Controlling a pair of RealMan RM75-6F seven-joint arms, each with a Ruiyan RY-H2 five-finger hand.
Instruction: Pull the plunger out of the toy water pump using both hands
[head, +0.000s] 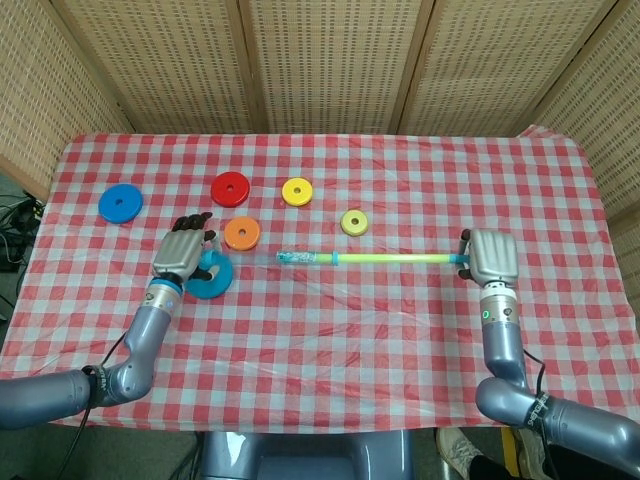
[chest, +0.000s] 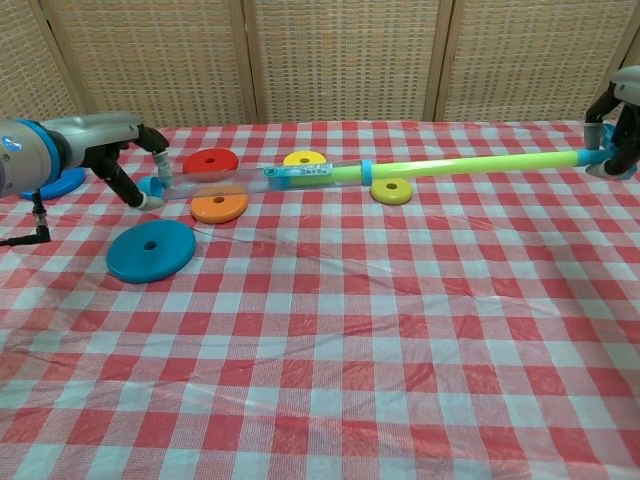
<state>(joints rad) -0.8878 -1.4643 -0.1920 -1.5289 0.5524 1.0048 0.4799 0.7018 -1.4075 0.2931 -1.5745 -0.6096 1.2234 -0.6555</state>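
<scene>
Green plunger gripped by right robot hand | left robot hand grips clear barrel

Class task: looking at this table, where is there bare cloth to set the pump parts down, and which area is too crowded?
Bare cloth: the near half, in front of the pump, and the far right corner. Crowded: far left, with the red ring, yellow ring, orange ring and blue rings.

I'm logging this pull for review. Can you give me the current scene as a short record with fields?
left hand: grips the blue end of the clear pump tube
right hand: holds the blue handle of the green plunger rod
plunger: mostly drawn out, its tip inside the tube
height: pump held above the red checked tablecloth
nearby: orange ring, large blue ring, yellow ring
</scene>
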